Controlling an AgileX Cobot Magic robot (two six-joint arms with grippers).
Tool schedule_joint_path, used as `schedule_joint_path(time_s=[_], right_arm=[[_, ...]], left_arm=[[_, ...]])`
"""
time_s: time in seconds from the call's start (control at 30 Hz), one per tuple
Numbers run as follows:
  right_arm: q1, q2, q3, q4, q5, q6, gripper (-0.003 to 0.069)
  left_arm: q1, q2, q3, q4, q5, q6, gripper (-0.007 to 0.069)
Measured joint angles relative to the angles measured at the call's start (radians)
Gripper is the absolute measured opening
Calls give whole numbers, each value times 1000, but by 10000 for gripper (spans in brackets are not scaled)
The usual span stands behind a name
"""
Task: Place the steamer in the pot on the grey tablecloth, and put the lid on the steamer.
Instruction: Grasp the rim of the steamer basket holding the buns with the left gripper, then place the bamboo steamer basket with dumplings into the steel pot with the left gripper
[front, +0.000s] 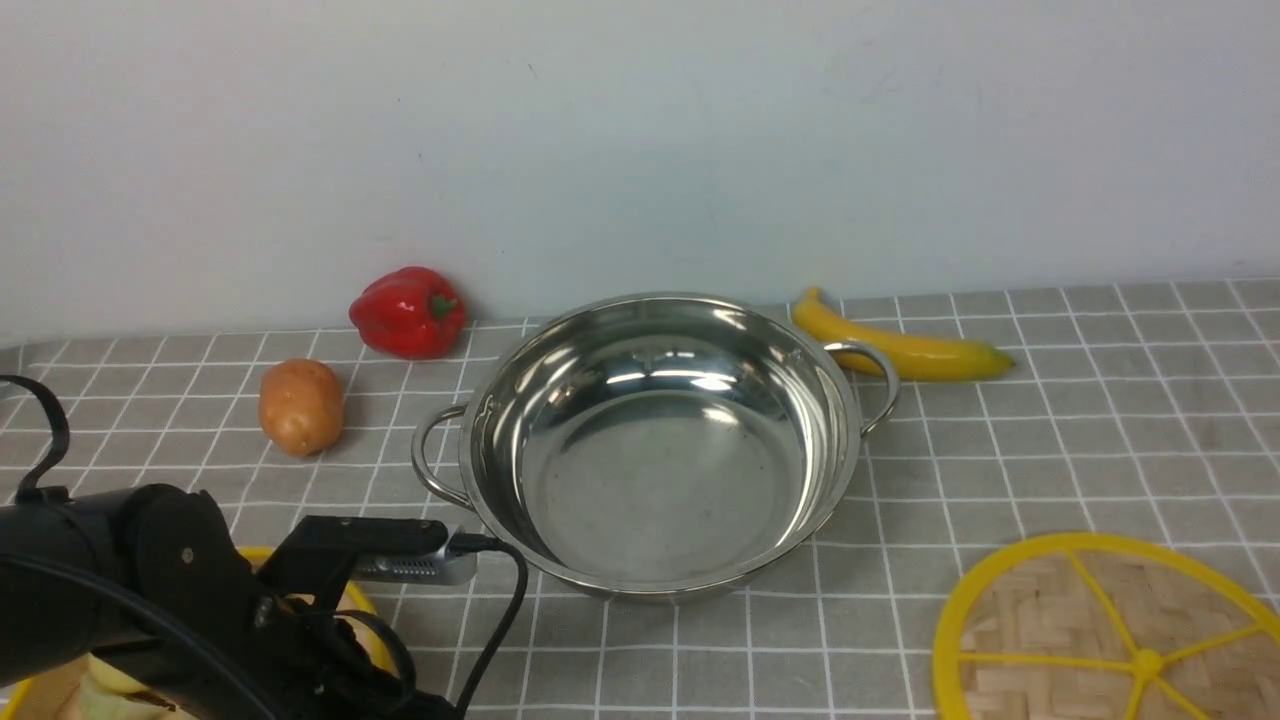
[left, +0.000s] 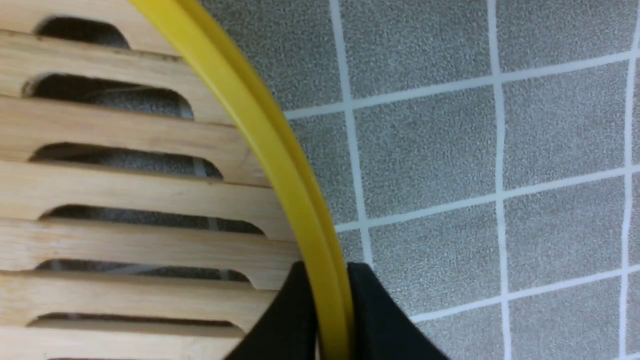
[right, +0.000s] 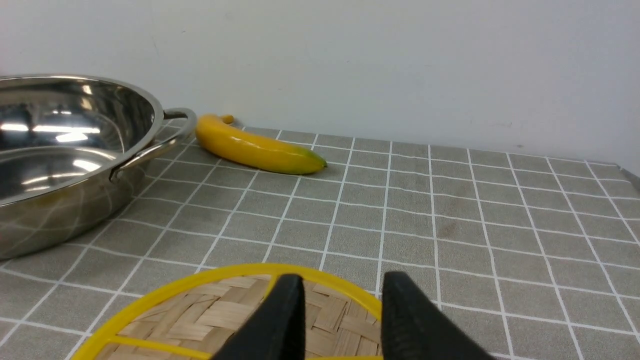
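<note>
Clenching the left claw (left: 332, 315) on the steamer (left: 130, 185): one black finger inside its yellow rim (left: 260, 130), one outside, both tight against it. Resting the steamer on the grey tablecloth (front: 1050, 420) at the near left, apart from the pot (front: 650, 480), with the slatted floor seemingly flat on the cloth. Holding the right claw (right: 345, 320) spread apart well above the table, gripping nothing, with the lid flat on the cloth at the near right. Finding the pot empty mid-cloth, with a banana (front: 900, 350) behind its right handle and a red pepper (front: 408, 312) and potato (front: 300, 405) off to its left.

Judging this as the first step: grasp made, lift not yet begun. Next, probably: raise until clear of the pot's rim, carry forward and right, centre over the pot, lower level. Minding tilt from a one-sided pinch, with pale buns (front: 110, 680) loose inside, and the pot's near loop handle in the path.
</note>
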Motion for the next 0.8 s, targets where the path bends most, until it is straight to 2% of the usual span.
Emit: schedule_joint_path(time_s=[0.37,0.57,0.7,0.8], right_arm=[[0,0,0,0,0,0,243],[0,0,0,0,0,0,243],[0,0,0,0,0,0,243],[0,0,0,0,0,0,243]], left_arm=[[-2,-51,-223,129,257,-7,29],[-2,-59,-381,288,402,-63,29],[-2,-59,-454,319,447,-62,29],[-2,-59,-530,288,465,-31,29]])
